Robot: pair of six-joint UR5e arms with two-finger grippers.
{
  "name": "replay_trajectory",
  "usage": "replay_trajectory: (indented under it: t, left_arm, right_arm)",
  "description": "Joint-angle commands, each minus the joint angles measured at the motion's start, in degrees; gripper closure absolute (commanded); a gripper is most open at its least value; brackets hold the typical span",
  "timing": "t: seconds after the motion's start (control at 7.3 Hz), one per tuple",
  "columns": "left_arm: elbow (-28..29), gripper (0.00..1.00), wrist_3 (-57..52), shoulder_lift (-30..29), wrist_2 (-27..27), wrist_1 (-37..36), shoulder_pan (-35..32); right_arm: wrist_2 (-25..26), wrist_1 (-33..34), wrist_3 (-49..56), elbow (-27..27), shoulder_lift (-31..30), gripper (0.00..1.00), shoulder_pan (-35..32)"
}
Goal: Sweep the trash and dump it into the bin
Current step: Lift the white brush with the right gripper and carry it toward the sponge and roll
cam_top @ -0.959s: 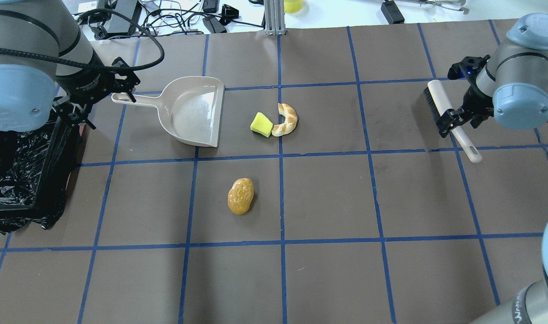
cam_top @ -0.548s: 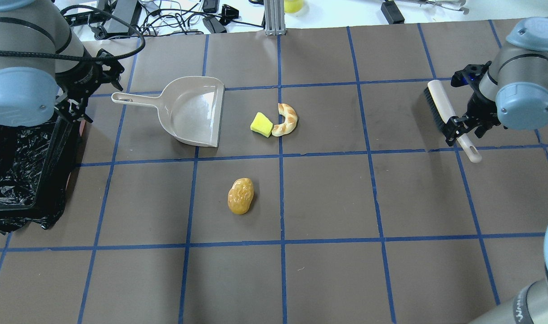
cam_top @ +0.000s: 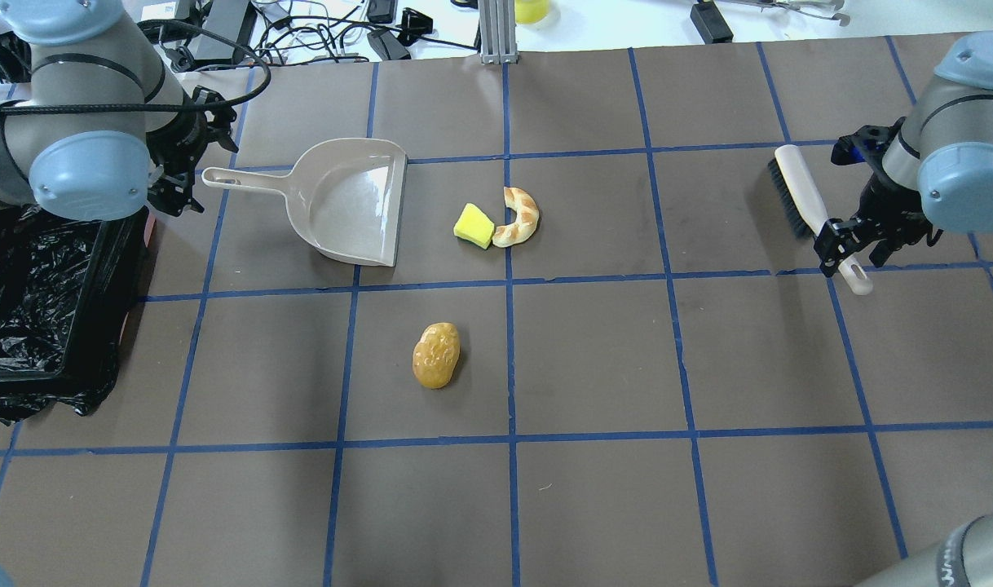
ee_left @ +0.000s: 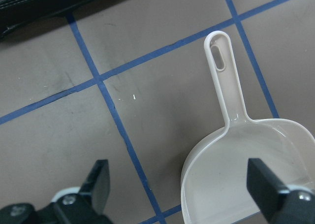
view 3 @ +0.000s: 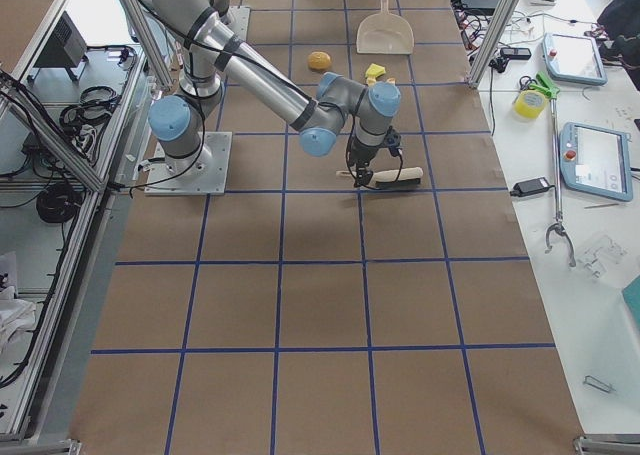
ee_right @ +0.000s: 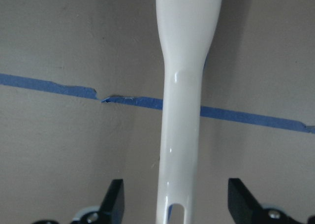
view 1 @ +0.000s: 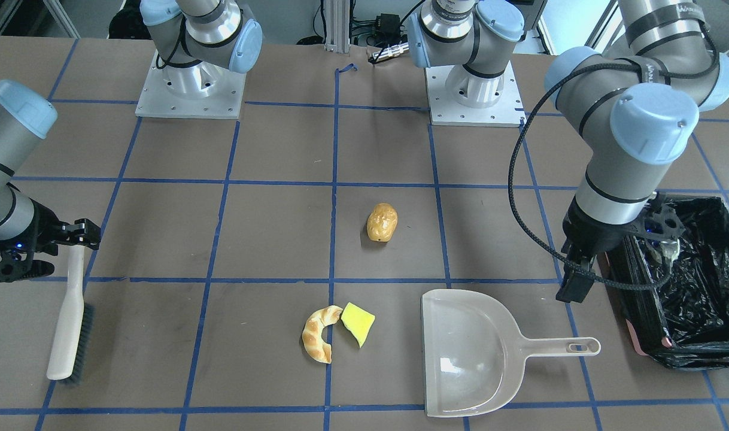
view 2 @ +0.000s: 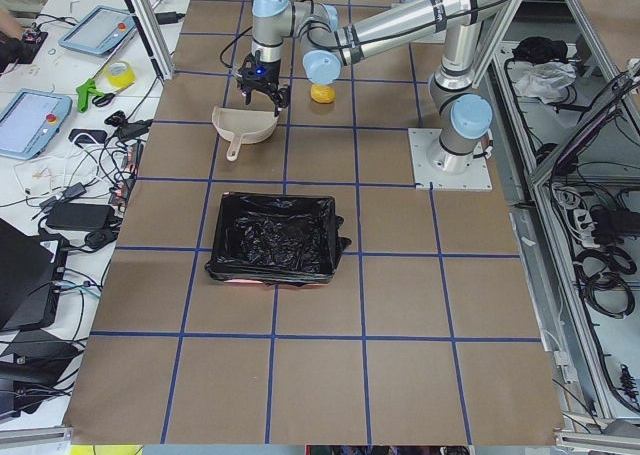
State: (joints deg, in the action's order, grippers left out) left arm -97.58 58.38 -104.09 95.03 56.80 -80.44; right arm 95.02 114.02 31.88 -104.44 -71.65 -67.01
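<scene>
Overhead exterior: trash on mat, mid-table. Sponge wedge [cam_top: 474,225] just beside croissant pc [cam_top: 521,217], near dustpan [cam_top: 354,204] open lip. Potato lump [cam_top: 436,355] apart, nearer robot, open mat all round. Bin [cam_top: 32,285] L of dustpan. L gripper [ee_left: 178,172] jaws apart by dustpan handle, holding nothing. R gripper [ee_right: 178,197] jaws apart astride brush [cam_top: 802,196] handle, gap each side.

I am working in a robotics lab: my arms [view 1: 616,120] are standing bolted to metal plates [view 1: 221,102] on a table [cam_top: 594,359] that blue tape [cam_top: 510,359] is dividing into a grid, while aluminium framing [cam_top: 494,33], tangled cables [cam_top: 301,37] and teach pendants [view 3: 597,160] are crowding the white benches [view 3: 560,315] alongside.
</scene>
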Motion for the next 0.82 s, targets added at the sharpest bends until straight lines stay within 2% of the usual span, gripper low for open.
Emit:
replay_trajectory:
  t: [0.0, 0.27, 0.55, 0.69]
  left_arm:
    - [2.64, 0.00, -0.19, -4.35, -0.81, -1.43, 0.02]
    - [6.16, 0.01, 3.21, -9.01, -0.64, -1.43, 0.02]
    - [8.45, 0.01, 9.26, -12.10, -0.37, -1.43, 0.02]
    - [8.54, 0.01, 11.64, -12.98, 1.37, -1.43, 0.02]
  right_arm:
    - [-0.01, -0.20, -0.59, -0.59, -0.07, 0.33, 0.04]
    - [0.07, 0.24, -1.03, -1.47, -0.15, 0.46, 0.04]
    - [0.07, 0.33, -1.03, -1.38, -0.07, 0.79, 0.04]
    - [0.07, 0.33, -1.30, -1.38, -0.07, 0.89, 0.04]
